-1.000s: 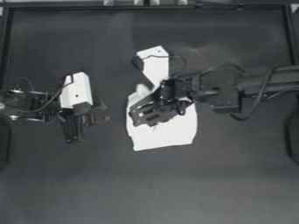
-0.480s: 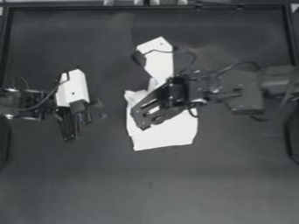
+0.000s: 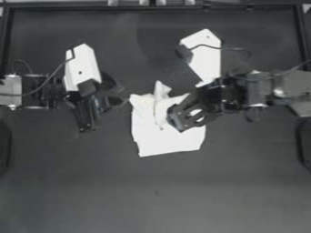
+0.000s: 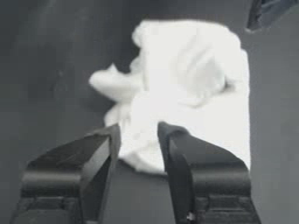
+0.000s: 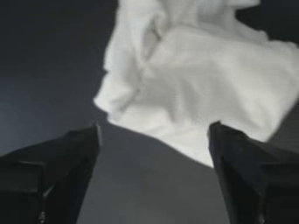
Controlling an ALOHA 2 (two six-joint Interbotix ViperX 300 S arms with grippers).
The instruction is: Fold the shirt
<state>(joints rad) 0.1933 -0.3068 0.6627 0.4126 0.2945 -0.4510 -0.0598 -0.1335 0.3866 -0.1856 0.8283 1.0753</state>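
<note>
Fingers of the right gripper (image 3: 182,116) spread wide, empty, over the bunched white shirt (image 3: 163,132) mid-desk (image 3: 243,191), hiding part of it; the left gripper (image 3: 85,119) fingers nearly closed, empty, beside it, we see.

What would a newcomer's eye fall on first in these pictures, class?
First, the shirt, a crumpled white bundle near the middle of the dark table. Next, the right gripper above the bundle's right side, jaws wide apart. The left gripper waits to the shirt's left, jaws nearly together, holding nothing.
</note>
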